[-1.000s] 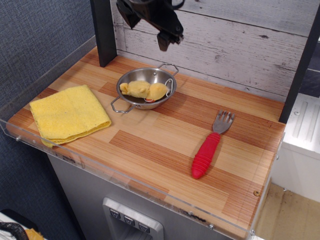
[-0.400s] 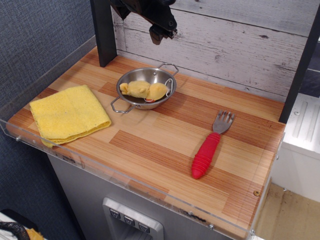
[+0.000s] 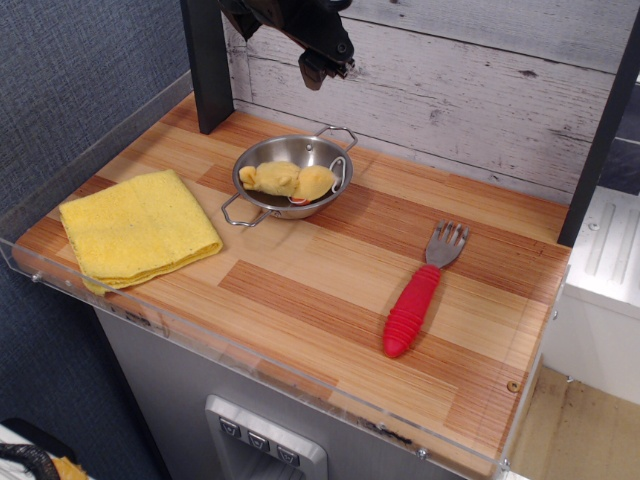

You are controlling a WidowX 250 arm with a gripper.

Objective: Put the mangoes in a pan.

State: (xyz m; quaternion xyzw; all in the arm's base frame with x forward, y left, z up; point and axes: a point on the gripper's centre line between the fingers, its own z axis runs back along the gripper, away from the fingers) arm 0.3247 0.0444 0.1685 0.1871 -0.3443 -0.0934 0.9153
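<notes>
Robot arm angled down from the top edge, its dark pincer (image 3: 318,68) raised, empty, apparently open.

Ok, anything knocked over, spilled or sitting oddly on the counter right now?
Nothing stands out. The mangoes lie inside the pan, which sits upright. The yellow cloth is folded flat and the red-handled fork lies flat. The gripper hangs above, holding nothing.

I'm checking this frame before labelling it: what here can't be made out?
- Gripper: arm cut off by the top edge.
- Small red item in the pan: mostly hidden under the mangoes.
- Fork tines: too small to count.
</notes>
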